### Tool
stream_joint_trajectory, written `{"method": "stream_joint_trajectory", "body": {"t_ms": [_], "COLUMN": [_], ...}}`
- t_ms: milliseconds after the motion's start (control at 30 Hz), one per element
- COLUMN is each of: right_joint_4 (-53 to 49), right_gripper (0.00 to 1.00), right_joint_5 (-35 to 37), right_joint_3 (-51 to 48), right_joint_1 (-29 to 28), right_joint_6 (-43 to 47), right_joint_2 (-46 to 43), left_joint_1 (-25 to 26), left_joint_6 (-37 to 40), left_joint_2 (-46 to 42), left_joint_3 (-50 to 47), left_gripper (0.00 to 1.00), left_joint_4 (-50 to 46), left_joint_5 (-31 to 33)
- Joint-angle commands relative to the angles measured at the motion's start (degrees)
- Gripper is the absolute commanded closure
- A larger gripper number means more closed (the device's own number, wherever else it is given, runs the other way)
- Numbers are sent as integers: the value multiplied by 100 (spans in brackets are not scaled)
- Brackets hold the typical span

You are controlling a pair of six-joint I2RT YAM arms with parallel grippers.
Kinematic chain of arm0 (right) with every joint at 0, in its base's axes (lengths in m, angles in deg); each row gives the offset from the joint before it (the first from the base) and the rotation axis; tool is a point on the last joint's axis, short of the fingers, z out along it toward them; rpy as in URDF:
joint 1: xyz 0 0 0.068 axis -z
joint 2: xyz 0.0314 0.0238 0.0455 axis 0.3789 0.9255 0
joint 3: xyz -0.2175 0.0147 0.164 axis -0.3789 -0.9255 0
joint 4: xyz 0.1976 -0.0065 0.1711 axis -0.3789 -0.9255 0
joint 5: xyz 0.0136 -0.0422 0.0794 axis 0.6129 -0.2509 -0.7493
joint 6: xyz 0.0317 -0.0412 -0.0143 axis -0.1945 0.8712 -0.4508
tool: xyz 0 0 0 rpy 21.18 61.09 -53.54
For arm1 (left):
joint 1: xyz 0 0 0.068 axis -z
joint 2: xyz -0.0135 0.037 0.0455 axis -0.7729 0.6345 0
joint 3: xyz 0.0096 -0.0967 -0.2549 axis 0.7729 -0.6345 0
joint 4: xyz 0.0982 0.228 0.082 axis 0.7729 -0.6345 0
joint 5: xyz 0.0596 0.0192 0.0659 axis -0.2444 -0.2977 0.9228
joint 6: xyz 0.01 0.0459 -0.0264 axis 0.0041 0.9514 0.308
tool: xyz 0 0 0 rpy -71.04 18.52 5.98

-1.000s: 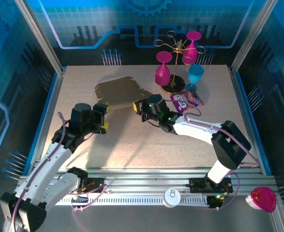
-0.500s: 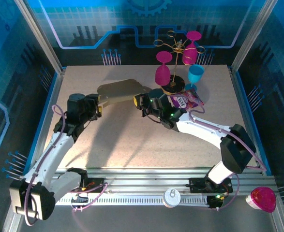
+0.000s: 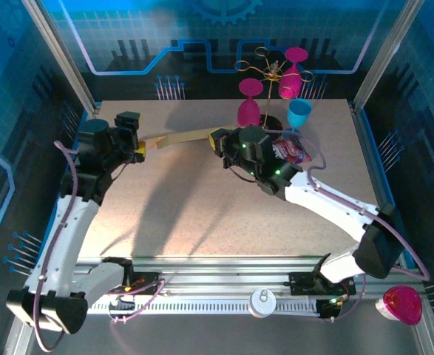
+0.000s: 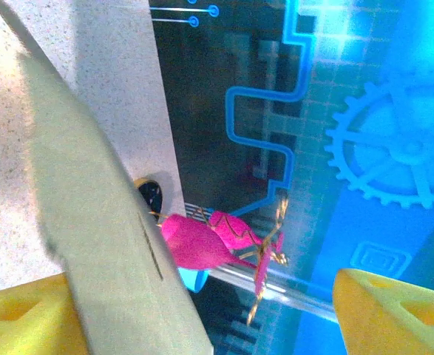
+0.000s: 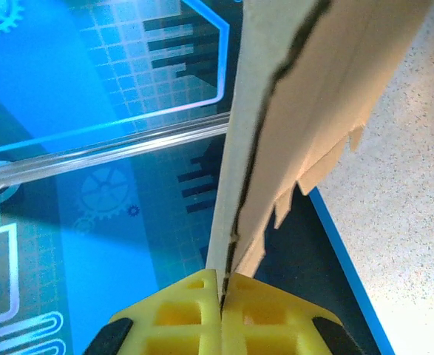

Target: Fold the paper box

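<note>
paper box [image 3: 178, 137]: raised btw grippers.
R gripper [image 3: 216, 138]: pinching its end.
L gripper [image 3: 138, 146]: jaws apart, prob. touching box.

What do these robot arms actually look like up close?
Both the left arm and right arm have white shells, black joints and a thin lilac cable alongside. The left gripper and right gripper are black with blocky yellow fingers. Small green lights glow on the right arm.

A robot lab cell: aluminium frame [image 3: 60, 53], blue circuit-print walls [image 3: 143, 22].
</note>
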Motion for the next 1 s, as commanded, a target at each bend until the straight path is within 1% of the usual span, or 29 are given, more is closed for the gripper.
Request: {"method": "stream_joint_trajectory", "body": {"t_ms": [0, 33, 67, 133, 200, 267, 367, 400, 433, 500, 567, 633, 700, 733, 767, 867, 967], "right_joint_4": [-547, -605, -682, -1029, -1822, -2723, -4084, -4339, -4354, -3786, -3038, -2660, -2184, -2126, -2117, -2274, -2306], "right_gripper": [100, 100, 100, 100, 100, 100, 100, 100, 100, 100, 100, 100, 100, 100, 100, 100, 100], "right_joint_5": [233, 261, 272, 301, 412, 703, 979, 1002, 1097, 1232, 1054, 669, 549, 535, 534, 615, 590], "right_joint_3": [329, 329, 330, 393, 691, 1145, 2011, 2243, 2341, 2197, 1900, 1793, 1686, 1706, 1749, 1904, 1853], "right_joint_1": [28, 33, 24, 14, -64, -232, -415, -417, -385, -270, -109, 5, 14, 19, 19, 22, 54], "right_joint_6": [684, 761, 815, 753, 718, 735, 458, 385, 381, 461, 254, -41, -41, -55, -49, 39, -24], "right_joint_2": [-386, -486, -599, -826, -1063, -1246, -1109, -977, -815, -506, -91, 413, 688, 770, 818, 885, 926], "left_joint_1": [-90, -140, -160, -174, -194, -197, -209, -211, -205, -212, -207, -205, -181, -114, 49, 603, 787], "left_joint_6": [703, 832, 985, 1101, 1313, 1653, 2094, 2164, 2229, 2311, 2350, 2348, 2307, 2246, 2215, 2215, 2213], "left_joint_2": [-178, -260, -399, -620, -649, -433, 71, 198, 314, 471, 621, 809, 994, 1112, 1232, 1477, 1454], "left_joint_3": [663, 652, 635, 783, 1113, 1658, 2437, 2604, 2720, 2768, 2734, 2739, 2703, 2730, 2823, 3009, 2798], "left_gripper": [20, 20, 22, 22, 23, 23, 23, 23, 24, 28, 35, 42, 49, 51, 52, 51, 51], "left_joint_4": [-2817, -3161, -3269, -3517, -3599, -3677, -3834, -3829, -3800, -3610, -3341, -3093, -2657, -2504, -2481, -2678, -2820], "left_joint_5": [-46, -17, 86, 485, 810, 1021, 1000, 950, 879, 610, 133, -448, -1127, -1431, -1519, -1409, -1217]}}
